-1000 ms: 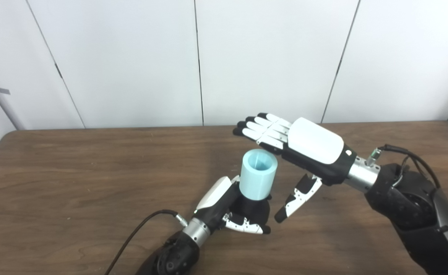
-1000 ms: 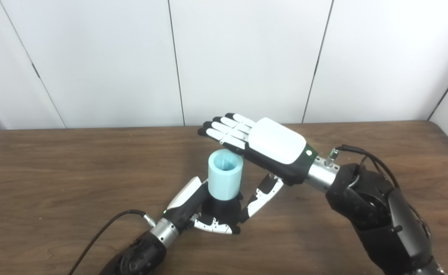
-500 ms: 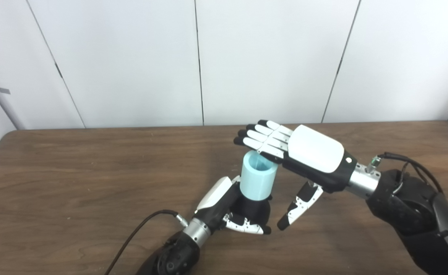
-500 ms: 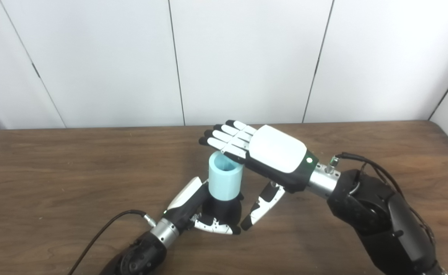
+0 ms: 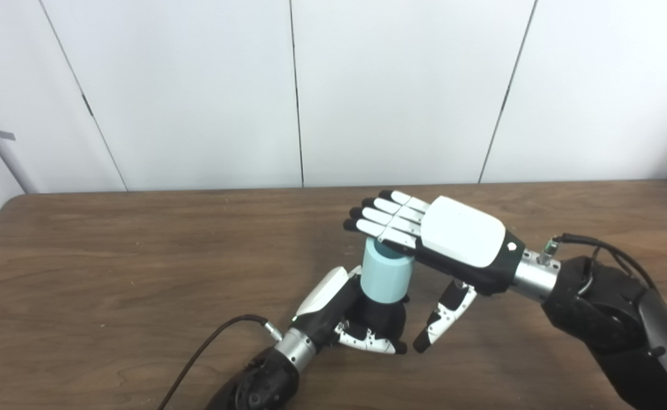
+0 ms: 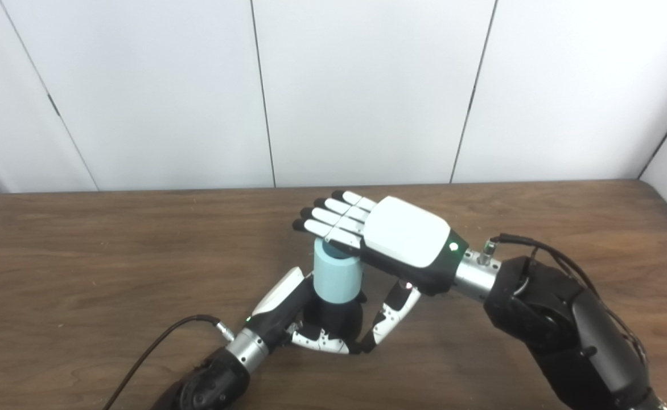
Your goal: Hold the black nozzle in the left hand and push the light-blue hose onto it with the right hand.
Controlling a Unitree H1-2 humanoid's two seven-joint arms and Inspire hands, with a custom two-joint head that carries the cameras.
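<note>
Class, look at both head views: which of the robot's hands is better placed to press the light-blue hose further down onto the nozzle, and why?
The right hand: it lies flat and open over the top of the light-blue hose. The left hand is shut on the black nozzle beneath, so it is occupied.

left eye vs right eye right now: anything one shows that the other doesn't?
Both eye views show the grey tag on the far-left wall. Only the right eye view shows a green light at the right robot hand's wrist. Both show the left robot hand gripping the black nozzle, and the right one lying flat on top of the light-blue hose.
</note>
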